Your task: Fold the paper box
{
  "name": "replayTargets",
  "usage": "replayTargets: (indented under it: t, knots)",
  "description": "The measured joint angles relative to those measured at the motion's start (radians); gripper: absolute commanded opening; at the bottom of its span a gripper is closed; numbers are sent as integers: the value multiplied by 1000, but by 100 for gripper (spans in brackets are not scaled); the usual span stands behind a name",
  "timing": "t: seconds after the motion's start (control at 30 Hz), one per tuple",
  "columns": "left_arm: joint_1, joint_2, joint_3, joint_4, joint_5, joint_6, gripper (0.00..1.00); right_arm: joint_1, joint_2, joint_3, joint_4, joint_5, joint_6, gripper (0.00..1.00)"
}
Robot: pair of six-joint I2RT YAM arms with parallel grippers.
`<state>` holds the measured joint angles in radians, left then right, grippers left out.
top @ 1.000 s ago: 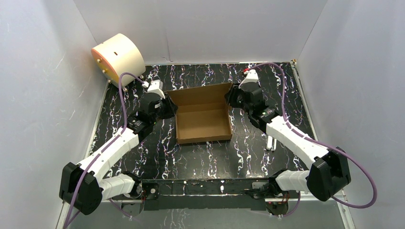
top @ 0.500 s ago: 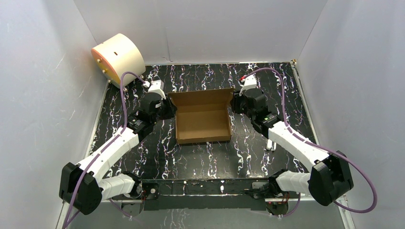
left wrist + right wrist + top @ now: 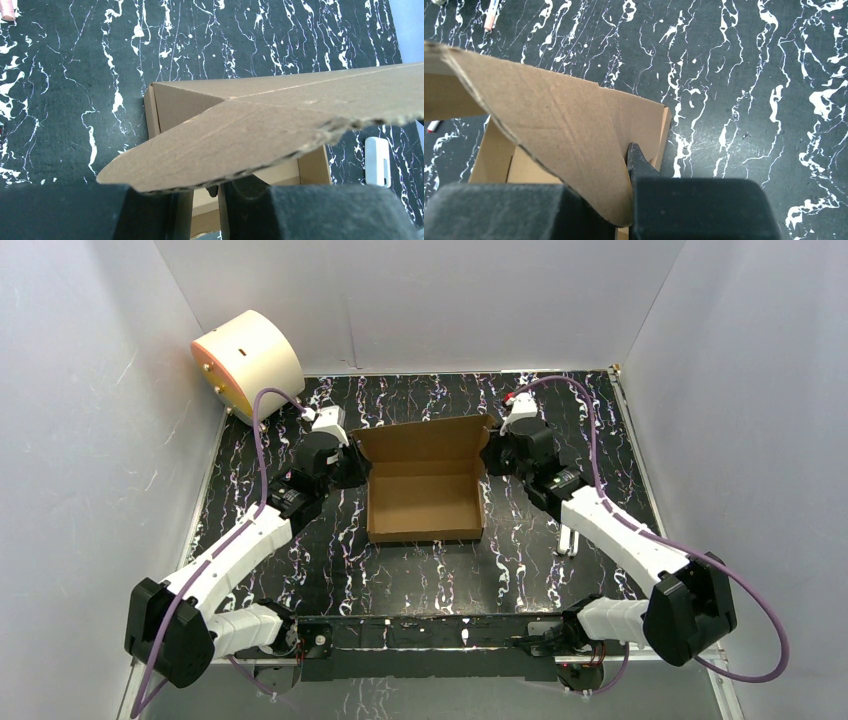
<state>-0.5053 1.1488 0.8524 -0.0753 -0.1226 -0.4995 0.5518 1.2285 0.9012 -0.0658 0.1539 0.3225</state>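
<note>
Top cam: fixed, high behind the arm bases, looking down and forward over the whole desk (image 3: pixel 420 570), far out. Left wrist cam: sits on the left tool (image 3: pixel 197 194), looks along its fingers, very close on a paper box (image 3: pixel 240 135) flap. Right wrist cam: same on the right tool (image 3: pixel 623 197). All three share the box and the marbled desk round it.

One paper box (image 3: pixel 425 495), one cream drum (image 3: pixel 248 362), two pincers (left pincer (image 3: pixel 351 468), right pincer (image 3: pixel 487 453))
</note>
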Motion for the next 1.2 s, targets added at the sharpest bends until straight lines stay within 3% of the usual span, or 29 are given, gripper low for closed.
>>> replayTargets:
  t: [0.47, 0.7, 1.2]
  knots:
    - [-1, 9, 2, 28, 2, -10, 19, -5, 101, 108, -43, 0, 172, 14]
    - [-1, 3, -12, 42, 2, -18, 20, -6, 58, 13, 50, -5, 170, 16]
    - [-2, -110, -201, 134, 39, -84, 20, 6, -80, -200, 198, -34, 169, 19]
